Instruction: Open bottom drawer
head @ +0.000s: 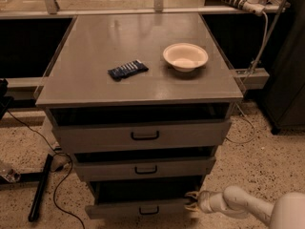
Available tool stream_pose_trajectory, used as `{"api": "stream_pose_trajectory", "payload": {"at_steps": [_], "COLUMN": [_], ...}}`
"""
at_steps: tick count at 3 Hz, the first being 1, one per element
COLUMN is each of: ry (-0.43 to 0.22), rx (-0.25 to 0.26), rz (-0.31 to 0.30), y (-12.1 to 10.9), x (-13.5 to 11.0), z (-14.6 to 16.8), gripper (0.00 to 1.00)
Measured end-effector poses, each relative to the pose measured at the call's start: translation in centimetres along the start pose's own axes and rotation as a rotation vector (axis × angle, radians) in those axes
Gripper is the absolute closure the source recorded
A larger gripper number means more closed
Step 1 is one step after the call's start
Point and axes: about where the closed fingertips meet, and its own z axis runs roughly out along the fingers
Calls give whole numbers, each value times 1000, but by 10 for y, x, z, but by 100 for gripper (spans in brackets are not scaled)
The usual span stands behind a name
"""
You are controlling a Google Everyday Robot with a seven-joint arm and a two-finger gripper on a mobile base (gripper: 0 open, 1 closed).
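The bottom drawer (pixel 138 209) is the lowest grey front of the cabinet, with a small black loop handle (pixel 149 211) at its centre. It stands pulled out, with a dark gap above its front. My gripper (pixel 190 201) is at the drawer's right end, at the top corner of the front, on the white arm (pixel 248 207) that comes in from the lower right.
The middle drawer (pixel 143 168) and top drawer (pixel 143 136) are also slightly out. On the cabinet top (pixel 95 89) lie a dark blue packet (pixel 127 70) and a white bowl (pixel 185 57). A black pole (pixel 40 187) and cables lie on the floor at left.
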Motion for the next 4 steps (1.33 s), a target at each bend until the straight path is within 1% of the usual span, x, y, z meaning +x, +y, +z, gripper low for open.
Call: {"api": "stream_pose_trajectory", "payload": {"at_steps": [1, 2, 3, 4], "ry": [-7, -7, -7, -30], "rx": [9, 9, 9, 3], "rz": [8, 8, 8, 38], "y": [23, 23, 23, 31], "x": [6, 3, 3, 10], "z": [-13, -16, -16, -18], "gripper": [100, 81, 58, 35]}}
